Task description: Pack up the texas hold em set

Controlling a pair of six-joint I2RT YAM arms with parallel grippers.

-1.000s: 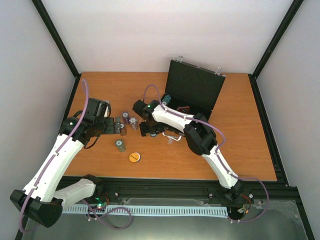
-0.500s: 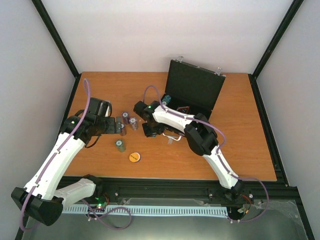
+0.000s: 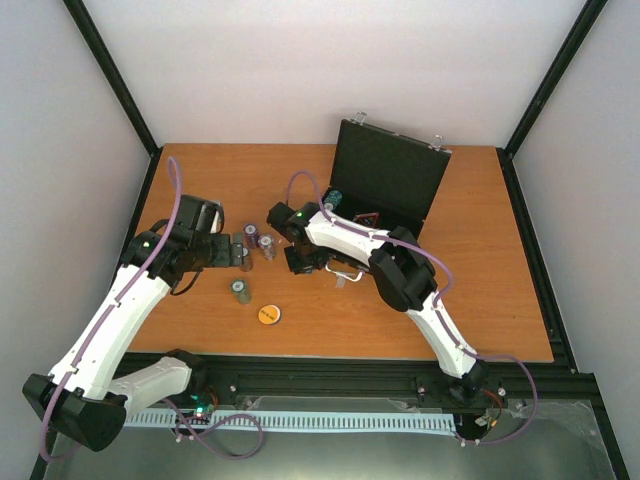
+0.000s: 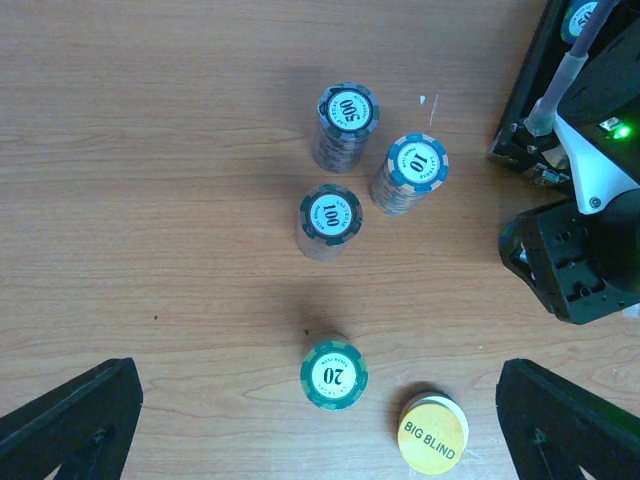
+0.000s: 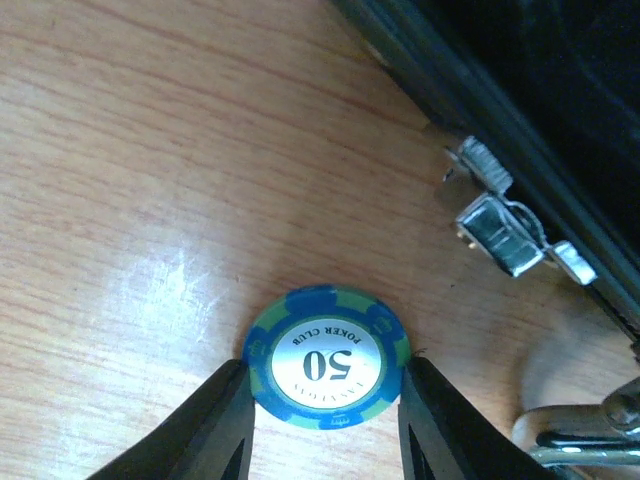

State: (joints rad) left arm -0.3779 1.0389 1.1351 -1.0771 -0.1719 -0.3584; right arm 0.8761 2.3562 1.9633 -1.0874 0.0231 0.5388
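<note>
Case (image 3: 385,180) of flat black finish, standing open near the rear edge of the bench (image 3: 480,300), lid raised toward the back. The right wrist view shows its dark rim, one silver clasp (image 5: 500,235) and part of a metal handle (image 5: 580,430) on the front wall.

Five chip stacks stand on the wood left of the case, marked 500 (image 4: 347,112), 10 (image 4: 417,162), 100 (image 4: 331,213), 20 (image 4: 334,375) and 50 (image 5: 327,357). One orange disc (image 4: 433,435) lettered BIG BLIND lies just beside the 20 stack, toward the front edge. A sixth stack (image 3: 333,198) shows at the case's left end.

Right pincer (image 5: 325,375) is clenched on the 50 stack, a finger touching each side, close before the clasp. Left pincer (image 4: 318,400) hangs released, fingers spread wide, above the 20 stack.

Bare wood runs from the case to the right and front edges; the stacks sit well apart from the left edge.
</note>
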